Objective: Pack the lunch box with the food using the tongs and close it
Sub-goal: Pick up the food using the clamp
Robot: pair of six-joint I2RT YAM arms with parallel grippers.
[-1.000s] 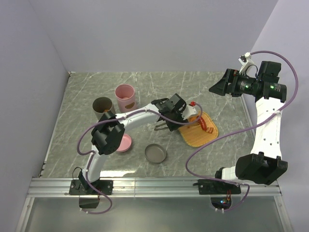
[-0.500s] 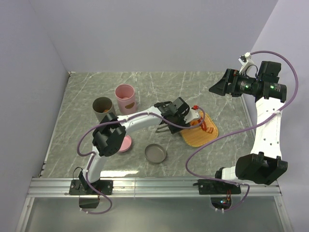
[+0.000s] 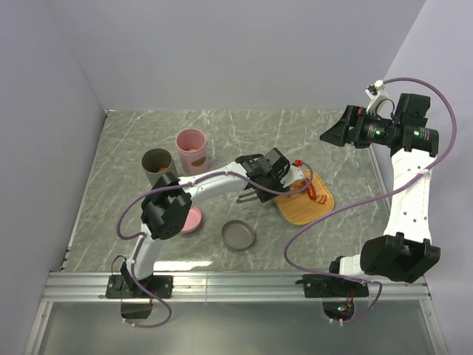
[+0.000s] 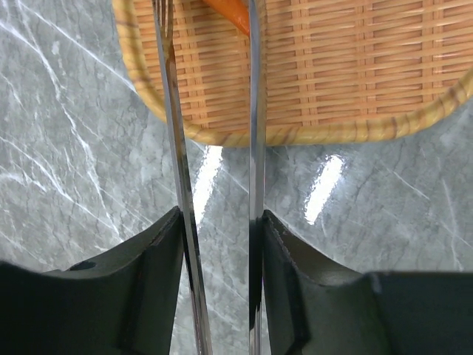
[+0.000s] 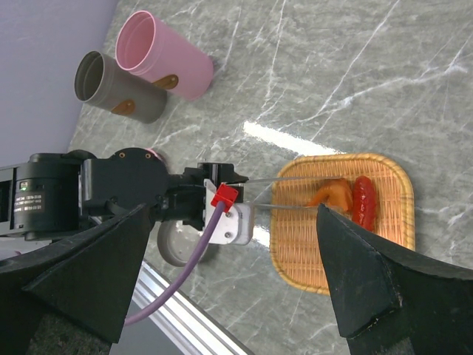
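Note:
My left gripper (image 3: 270, 178) (image 4: 218, 222) is shut on the tongs (image 4: 176, 148), one dark finger (image 4: 144, 285) pressed against each slim silver arm. The tongs (image 5: 290, 180) reach over the woven orange tray (image 4: 295, 137). Their tips stand on either side of an orange piece of food (image 5: 332, 194) (image 4: 230, 10). A red strip (image 5: 363, 200) (image 3: 315, 191) lies just beyond it. The lunch box tubs, one pink (image 3: 192, 151) and one olive-grey (image 3: 157, 164), stand upright and open at the back left. My right gripper (image 5: 235, 209) (image 3: 334, 134) hangs open, high above the table, holding nothing.
A pink round lid (image 3: 192, 220) lies under the left arm and a grey round lid (image 3: 238, 235) (image 5: 171, 245) sits nearer the front. The tray (image 3: 304, 209) sits right of centre. A metal rail (image 3: 236, 285) runs along the table's near edge. Grey walls stand at the back and sides.
My left gripper has barely moved, keeping the tongs' tips at the food. The right arm has not moved.

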